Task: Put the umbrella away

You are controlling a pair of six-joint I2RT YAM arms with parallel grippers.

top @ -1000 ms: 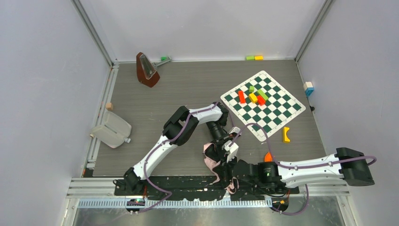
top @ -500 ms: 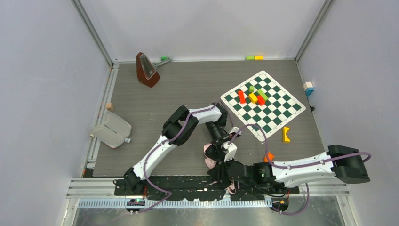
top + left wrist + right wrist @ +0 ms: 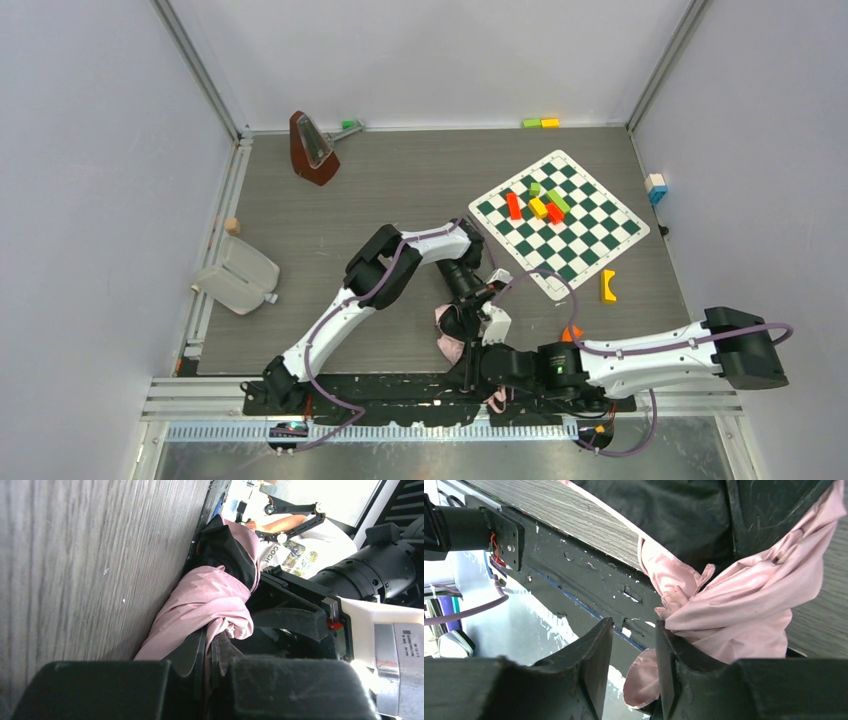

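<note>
Top external view: the table carries both arms folded in towards its near edge, the left arm bent round from the far side and the right arm lying low along the black rail. The umbrella is bunched in the small space where the two wrists meet, partly hidden beneath them.

Seen from the left wrist, the left gripper is pinched closed on a fold of the pale pink canopy, and the bundle runs straight ahead from its tips, pink first and black beyond, towards the other wrist. That line is the umbrella's long axis as far as I can judge (handle and ribs are not visible in any view).

Seen from the right wrist, the right gripper has its jaws parted with the rail and some pink fabric showing in the gap. The fabric lies ahead of its tips and off to one side, a crumpled pink corner reaching in between the two fingers.

So the left side has the hold and the right is merely alongside. I judge any fresh grip by the right need not shift sideways towards that fabric before closing.
</note>
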